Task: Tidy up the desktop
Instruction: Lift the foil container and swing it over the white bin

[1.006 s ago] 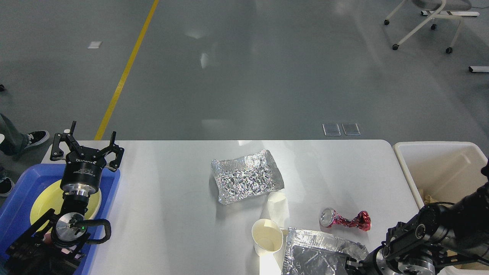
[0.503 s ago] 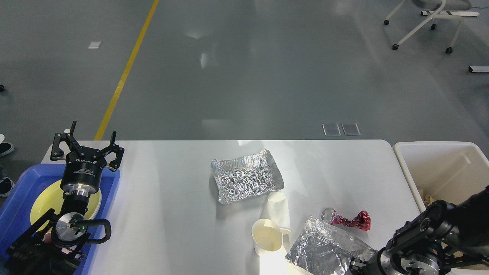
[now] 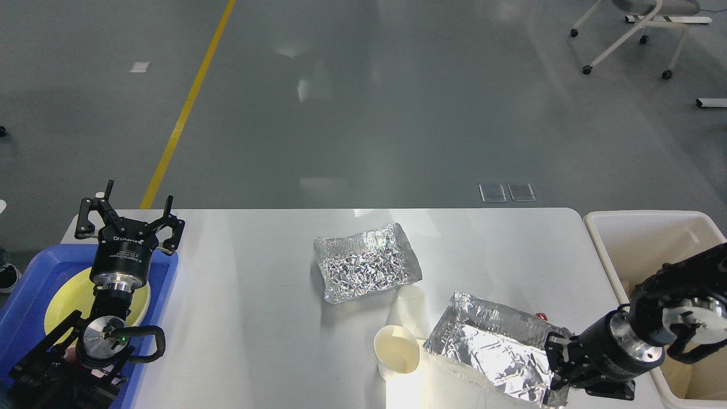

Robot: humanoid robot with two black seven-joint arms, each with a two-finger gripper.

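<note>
On the desktop, a foil tray lies at centre. At its five o'clock, the right gripper clamps a second, tilted foil tray; a paper cup stands at that tray's nine o'clock. The left gripper, fingers spread, hovers over a blue tray holding a yellow plate.

Bright, even overhead light; soft glare patches on the grey floor and white surface; focus sharp.

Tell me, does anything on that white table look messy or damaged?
Yes. A crumpled foil tray sits dented mid-desktop, and a second foil tray, tilted, is gripped at its edge by the right gripper. A paper cup stands upright beside it.
</note>
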